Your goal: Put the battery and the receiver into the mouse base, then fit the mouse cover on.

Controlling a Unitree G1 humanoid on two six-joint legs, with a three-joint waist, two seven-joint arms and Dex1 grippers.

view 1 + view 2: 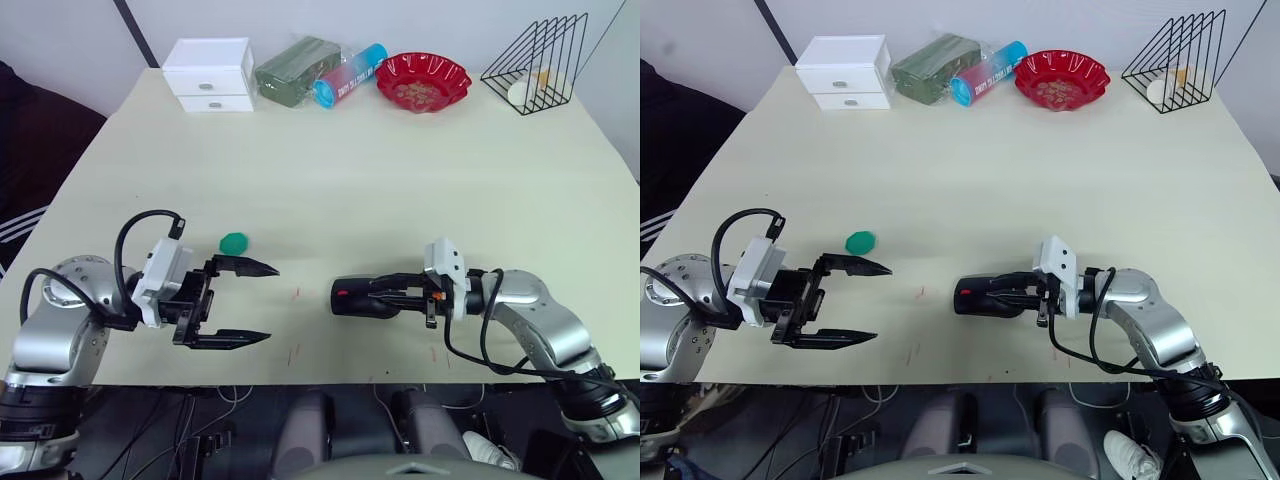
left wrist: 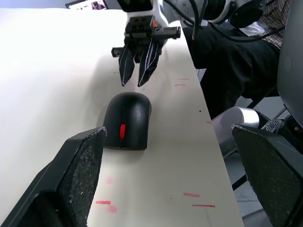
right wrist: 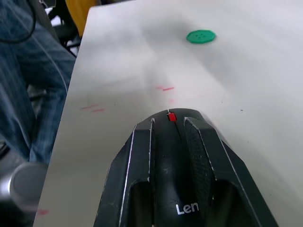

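Nearest, at the front edge of the bench point(image 1: 400, 190): left pincer point(image 1: 258, 303) spread wide and empty, pointing toward the middle; right pincer point(image 1: 385, 292) reaching in from the other side, fingers point(image 3: 132, 161) nearly together, lying over the back of the mouse base point(image 1: 362, 298). Actual contact hard to judge. Mouse lying flat between the two arms, red wheel point(image 2: 122, 130) facing the left pincer. Beyond the left pincer, a green button point(image 1: 234, 242). Farthest back: white drawer box point(image 1: 210, 75), green packet point(image 1: 296, 70), blue tube point(image 1: 349, 74), red bowl point(image 1: 423, 81), black wire rack point(image 1: 538, 62).
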